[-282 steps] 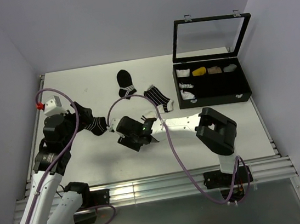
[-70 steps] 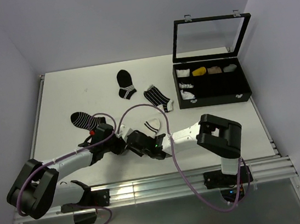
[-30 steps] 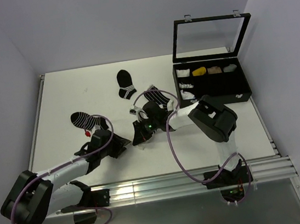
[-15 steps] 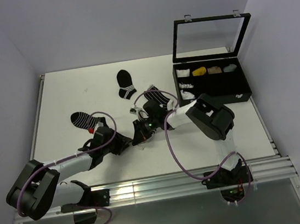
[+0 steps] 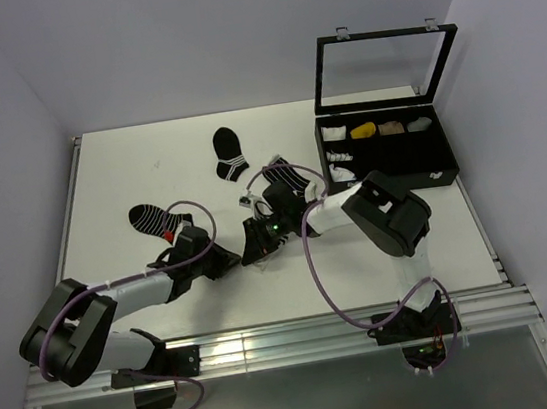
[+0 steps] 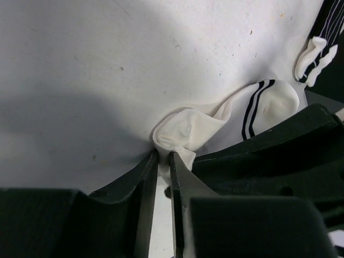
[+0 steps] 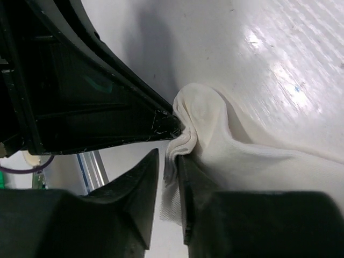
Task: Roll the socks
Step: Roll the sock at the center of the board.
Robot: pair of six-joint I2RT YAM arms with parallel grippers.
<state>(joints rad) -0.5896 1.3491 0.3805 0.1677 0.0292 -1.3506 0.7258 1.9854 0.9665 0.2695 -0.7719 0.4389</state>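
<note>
- I see the white sock [image 6: 188,131] bunched up on the surface [image 5: 128,173], left of the open case [image 5: 392,187] and nearer the arm bases than the case is.
- Its black-striped cuff is at the end turned toward the case; the plain white end is gathered into a lump.
- The left end effector [image 6: 164,158] has its fingers almost together, clamped on the edge of that lump.
- The right end effector [image 7: 169,158] reaches in from the case side. Its fingers are also nearly together, closed on a fold of the same white end, just beside the left one's tips.
- The striped sock [image 5: 288,176], black and white, lies flat between the white sock and the case, with the right arm's purple cable looping over it.
- A black sock with white bands [image 5: 230,154] lies farther left of the case, toward the back of the surface.
- A dark thin-striped sock [image 5: 152,218] lies farthest left of the case.
</note>
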